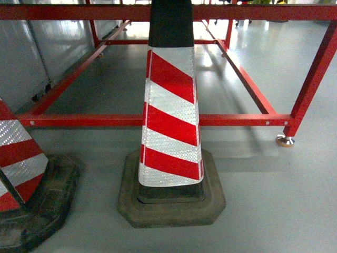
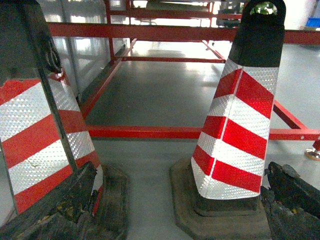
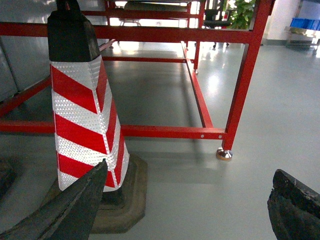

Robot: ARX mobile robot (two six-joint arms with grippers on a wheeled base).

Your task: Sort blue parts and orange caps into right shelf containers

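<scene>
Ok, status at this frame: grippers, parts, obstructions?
Both grippers, left and right, open and empty. No caps in view. Striped cone dead ahead, red frame behind it.

It was an industrial hall or warehouse: a smooth grey painted floor [image 1: 274, 200], red-and-white striped traffic cones [image 1: 171, 121] on heavy rubber bases, a red steel rack frame [image 3: 240, 90] on levelling feet, and grey panel walls [image 1: 31, 47].

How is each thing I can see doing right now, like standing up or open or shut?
Middle cone: upright on its dark base, on the floor.
Left cone: upright, cut off by the picture edge.
Red frame: standing on a round foot.
Left gripper: open, empty.
Right gripper: open, empty.
</scene>
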